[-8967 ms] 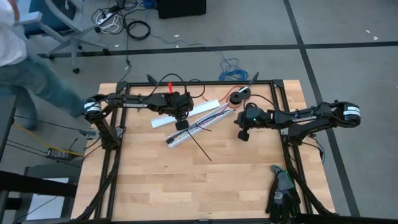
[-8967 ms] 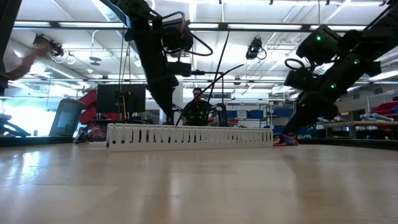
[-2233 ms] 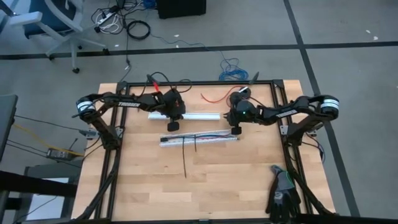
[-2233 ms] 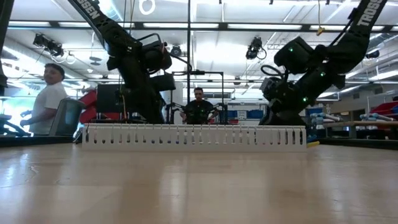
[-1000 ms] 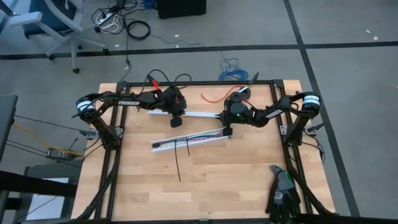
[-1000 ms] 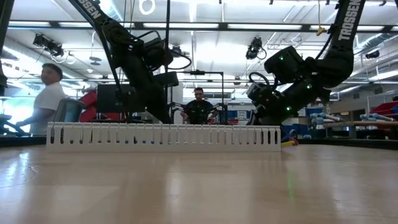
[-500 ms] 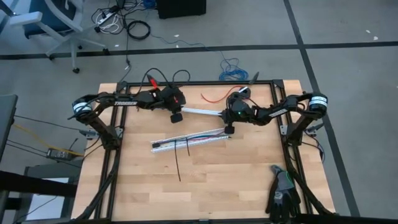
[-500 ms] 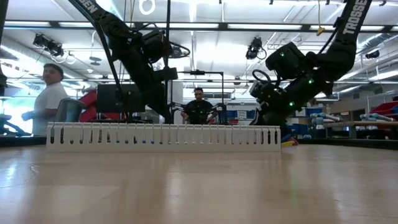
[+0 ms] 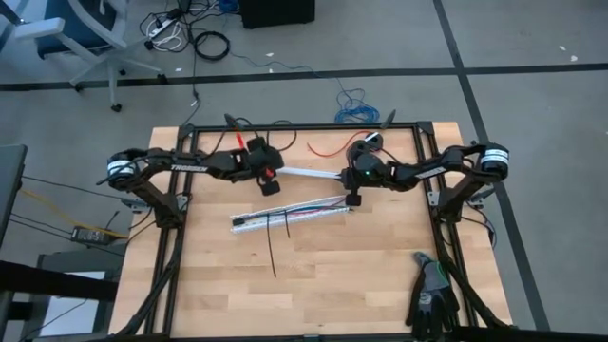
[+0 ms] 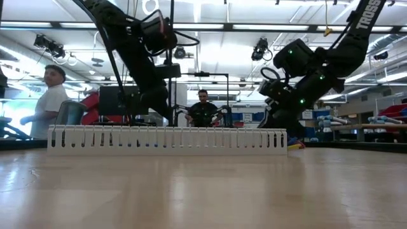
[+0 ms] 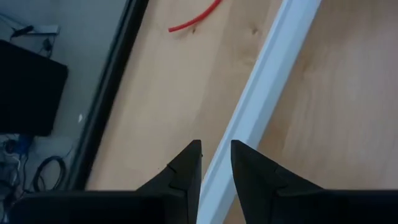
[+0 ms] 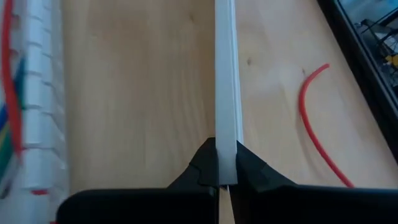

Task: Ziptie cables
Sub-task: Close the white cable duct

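The cables (image 9: 313, 207) lie inside a white slotted duct (image 9: 290, 214) at the centre of the table (image 9: 361, 275), running roughly from 8 o'clock to 2 o'clock in the high view; red, blue and green strands show in the right wrist view (image 12: 7, 93). A thin black strip (image 9: 270, 242) crosses the duct near its left end and points toward 6 o'clock.

Beyond the duct, toward 12 o'clock, a white cover strip (image 9: 306, 173) spans between the two arms. The right gripper (image 9: 352, 197) is clamped on its right end, fingers tight against both sides of the strip (image 12: 226, 124). The left gripper (image 9: 270, 185) stands at the strip's left end, fingers (image 11: 186, 168) narrowly parted with the strip (image 11: 261, 99) running between them; contact cannot be confirmed.

A single red wire (image 9: 325, 148) lies at 12 o'clock near the table edge. Black gloves (image 9: 429, 294) sit at 5 o'clock. A person (image 10: 44, 105) stands in the room behind.
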`<state>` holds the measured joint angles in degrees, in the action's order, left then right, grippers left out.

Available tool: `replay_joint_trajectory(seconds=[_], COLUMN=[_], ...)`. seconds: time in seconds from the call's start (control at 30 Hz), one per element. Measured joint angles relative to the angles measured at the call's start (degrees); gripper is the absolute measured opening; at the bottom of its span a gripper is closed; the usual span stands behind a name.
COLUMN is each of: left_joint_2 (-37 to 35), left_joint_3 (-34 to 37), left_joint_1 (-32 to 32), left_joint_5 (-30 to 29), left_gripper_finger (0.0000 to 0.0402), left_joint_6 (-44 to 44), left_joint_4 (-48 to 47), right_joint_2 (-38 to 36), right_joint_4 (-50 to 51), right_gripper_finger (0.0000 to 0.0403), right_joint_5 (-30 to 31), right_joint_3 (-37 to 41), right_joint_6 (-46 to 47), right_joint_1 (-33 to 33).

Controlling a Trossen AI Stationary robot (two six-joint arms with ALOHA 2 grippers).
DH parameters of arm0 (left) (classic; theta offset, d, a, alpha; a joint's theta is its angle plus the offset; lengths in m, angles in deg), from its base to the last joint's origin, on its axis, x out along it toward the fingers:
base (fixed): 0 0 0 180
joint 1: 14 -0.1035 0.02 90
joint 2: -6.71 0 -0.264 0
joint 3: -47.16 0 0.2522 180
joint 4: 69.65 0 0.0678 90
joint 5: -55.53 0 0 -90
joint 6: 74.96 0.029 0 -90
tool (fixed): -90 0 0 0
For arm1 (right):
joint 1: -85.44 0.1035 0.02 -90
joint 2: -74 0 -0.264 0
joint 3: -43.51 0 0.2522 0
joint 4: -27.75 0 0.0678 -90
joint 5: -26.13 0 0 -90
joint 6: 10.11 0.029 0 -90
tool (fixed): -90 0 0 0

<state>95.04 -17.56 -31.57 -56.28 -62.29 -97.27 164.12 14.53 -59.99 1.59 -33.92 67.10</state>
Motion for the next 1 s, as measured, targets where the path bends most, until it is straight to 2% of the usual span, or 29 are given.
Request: replay_joint_trajectory(seconds=[0.17,0.33,0.6,0.83,1.0], left_joint_2=[-1.5,-5.7,-13.4,-15.7,-16.5], left_joint_3=[5.4,11.1,19.4,22.6,22.4], left_joint_1=[2.3,5.5,9.8,15.3,19.2], left_joint_5=[-1.5,-5.7,-9.3,-15.3,-18.7], left_gripper_finger=[0.0094,0.0094,0.0094,0.0094,0.0094], left_joint_6=[-6.1,-11.8,-20.5,-27.3,-29.6], left_joint_4=[3.1,6.3,8.6,6.1,5.3], right_joint_2=[-4.5,-9.1,-14.0,-15.9,-15.7], right_joint_4=[3.3,8.6,10.8,19.5,25.2], right_gripper_finger=[0.0004,0.0004,0.0004,0.0003,0.0003], right_joint_5=[0.0,0.1,-0.6,-0.6,2.7], right_joint_3=[0.0,0.0,0.1,-3.9,-7.8], right_joint_6=[-0.1,0.1,6.4,9.8,10.2], right_joint_1=[1.3,3.5,9.6,14.8,18.0])
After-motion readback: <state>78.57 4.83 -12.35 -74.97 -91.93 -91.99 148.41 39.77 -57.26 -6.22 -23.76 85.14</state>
